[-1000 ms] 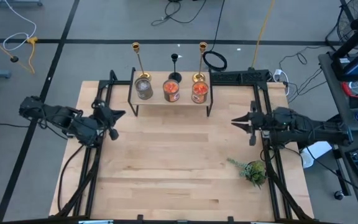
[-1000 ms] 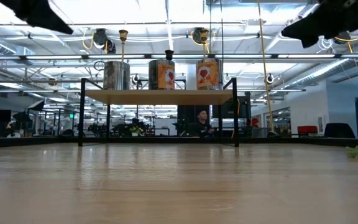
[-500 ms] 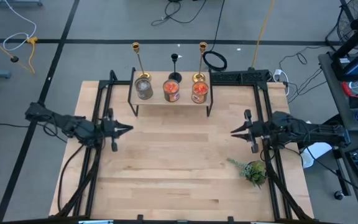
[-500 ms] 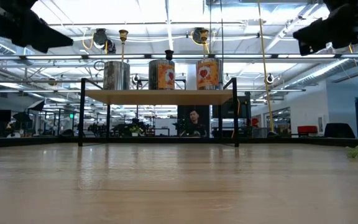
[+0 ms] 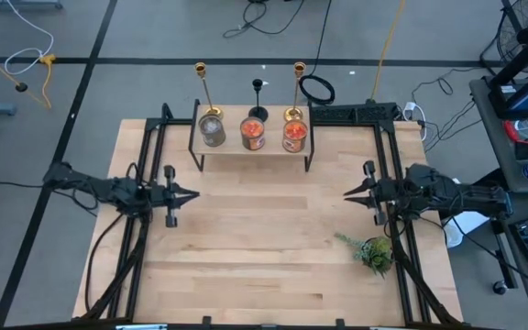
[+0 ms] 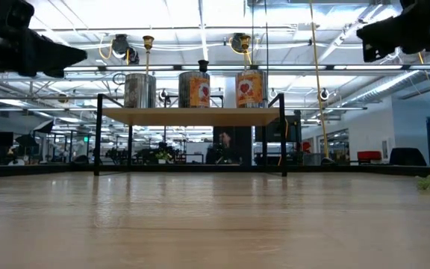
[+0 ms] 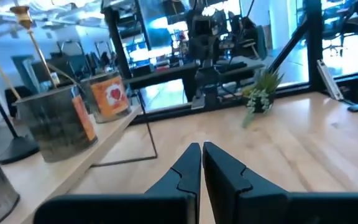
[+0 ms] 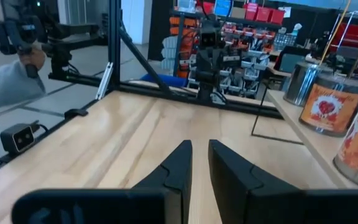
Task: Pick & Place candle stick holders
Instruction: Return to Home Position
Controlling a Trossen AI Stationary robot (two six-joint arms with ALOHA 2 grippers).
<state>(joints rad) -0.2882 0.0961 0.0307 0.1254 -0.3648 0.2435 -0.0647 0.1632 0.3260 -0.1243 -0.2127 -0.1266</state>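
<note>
Two tall gold candle stick holders [image 5: 202, 87] [image 5: 298, 87] and a shorter black one [image 5: 258, 95] stand upright at the far side of a small shelf [image 5: 246, 152], behind three cans. In the low view the cans hide their bases and only the tops [image 6: 148, 41] show. My left gripper [image 5: 193, 194] is shut and empty, hanging above the table's left part and pointing right. My right gripper [image 5: 346, 193] hangs above the right part and points left. It is empty, with its fingers a narrow gap apart [image 8: 200, 146].
Three cans [image 5: 252, 133] stand on the shelf in front of the holders. A green plant sprig [image 5: 371, 249] lies near the table's right edge. Black frame rails [image 5: 145, 229] run along both table sides. A person's hand and sleeve [image 8: 17, 74] show beyond the table.
Both arms have moved toward the table's near edge. My left gripper has also come down, reached a little to the right, and tipped from a downward slant to level.
</note>
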